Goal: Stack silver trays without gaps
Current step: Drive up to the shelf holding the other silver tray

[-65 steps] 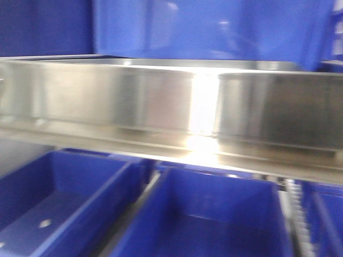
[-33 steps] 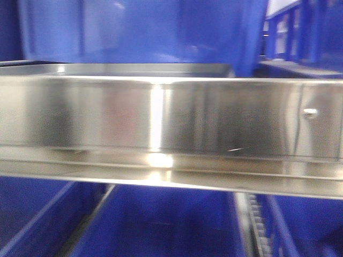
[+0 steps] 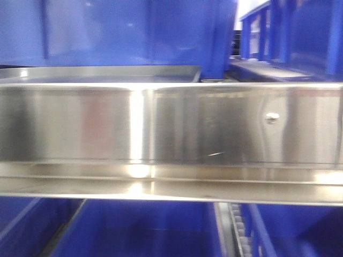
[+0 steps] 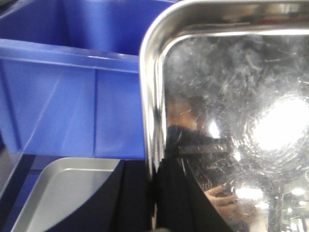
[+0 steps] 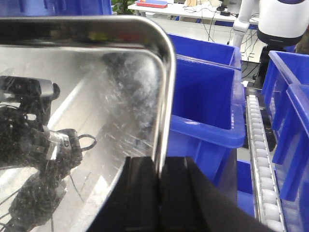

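The silver tray (image 5: pixel 96 111) hangs between the two arms, off any bench, and each claw grips one of its opposite edges. The left claw (image 4: pixel 152 193) is clenched on the thin rim of the tray's left side, one black finger on either side of the metal, just below a rounded corner. The right claw (image 5: pixel 160 181) pinches the right-hand rim the same way, under the matching corner.

From the front, the tray's rim (image 3: pixel 107 72) lies level and runs side to side, so the length on show stretches from arm to arm. Its right corner ends just past the middle of the view. A steel rail (image 3: pixel 171 131) with a screw head (image 3: pixel 272 117) crosses just in front of it and hides everything below the rim.

Room is tight. A blue bin (image 4: pixel 72 96) stands close by the tray's left edge, and more blue bins (image 5: pixel 207 96) sit close on the right. Beyond those is a roller track (image 5: pixel 260 159). Low on the left, beneath the held tray's edge, a second tray (image 4: pixel 63 193) lies open side up, with only one rounded corner visible.
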